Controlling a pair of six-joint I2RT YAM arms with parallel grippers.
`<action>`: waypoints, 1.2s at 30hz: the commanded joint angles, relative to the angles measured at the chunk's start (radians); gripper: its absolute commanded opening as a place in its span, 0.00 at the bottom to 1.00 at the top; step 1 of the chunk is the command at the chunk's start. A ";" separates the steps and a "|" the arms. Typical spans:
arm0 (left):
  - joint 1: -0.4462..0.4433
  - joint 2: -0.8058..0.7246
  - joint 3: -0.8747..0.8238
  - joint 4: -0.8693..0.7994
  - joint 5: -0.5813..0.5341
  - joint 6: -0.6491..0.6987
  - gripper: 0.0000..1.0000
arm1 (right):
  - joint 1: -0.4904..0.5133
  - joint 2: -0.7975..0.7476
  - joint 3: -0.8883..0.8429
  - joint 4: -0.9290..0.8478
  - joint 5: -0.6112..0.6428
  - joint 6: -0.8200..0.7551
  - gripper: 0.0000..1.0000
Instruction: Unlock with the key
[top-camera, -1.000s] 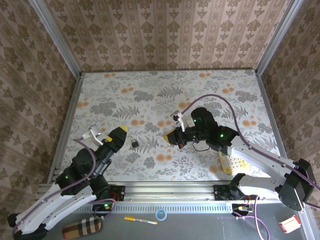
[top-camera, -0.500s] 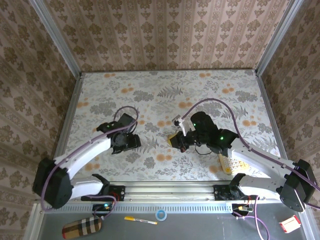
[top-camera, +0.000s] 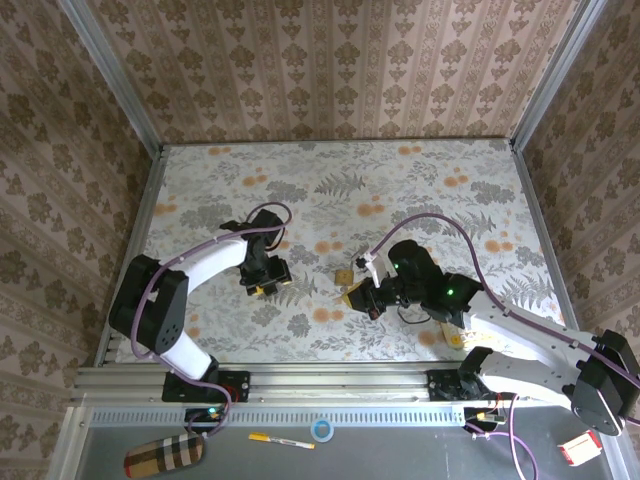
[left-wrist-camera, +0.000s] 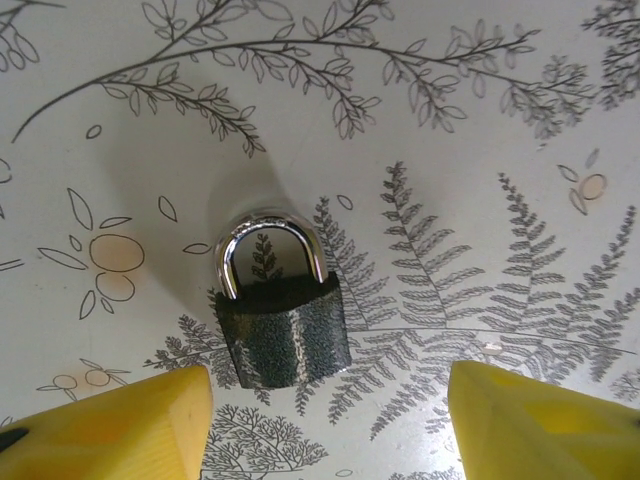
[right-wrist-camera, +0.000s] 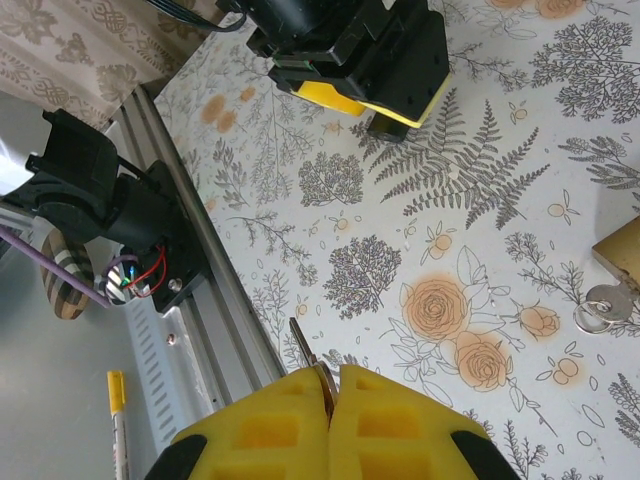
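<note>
A small dark padlock (left-wrist-camera: 285, 335) with a silver shackle lies flat on the flowered table. My left gripper (left-wrist-camera: 330, 420) hovers over it, open. Its yellow fingers (left-wrist-camera: 110, 425) stand wide on either side, just short of the lock's body and not touching it. From above, the left gripper (top-camera: 265, 283) covers the lock. My right gripper (right-wrist-camera: 333, 375) is shut on the key (right-wrist-camera: 303, 345), whose thin metal blade sticks out past the pads. The right gripper (top-camera: 358, 298) sits right of the lock, well above the table. The right wrist view shows the dark padlock (right-wrist-camera: 385, 127) under the left gripper.
A brass padlock (top-camera: 343, 274) lies between the two grippers, with loose silver keys (right-wrist-camera: 600, 305) beside it. A yellow ridged block (top-camera: 460, 325) rests near the right arm. The metal rail (top-camera: 320, 378) borders the near edge, and wallpapered walls close in the other sides.
My left arm swung in from the near left and came down over the dark padlock, its jaws narrowing. My right gripper drifted slightly nearer with the key.
</note>
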 joint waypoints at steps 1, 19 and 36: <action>-0.005 0.014 0.016 -0.029 -0.015 -0.027 0.64 | 0.007 -0.027 -0.020 0.042 -0.023 0.015 0.00; 0.002 0.110 -0.026 0.061 -0.036 -0.097 0.47 | 0.007 -0.106 -0.099 0.073 -0.034 0.025 0.00; -0.021 -0.196 -0.313 0.626 0.168 -0.471 0.11 | 0.094 0.009 -0.140 0.428 0.156 0.115 0.00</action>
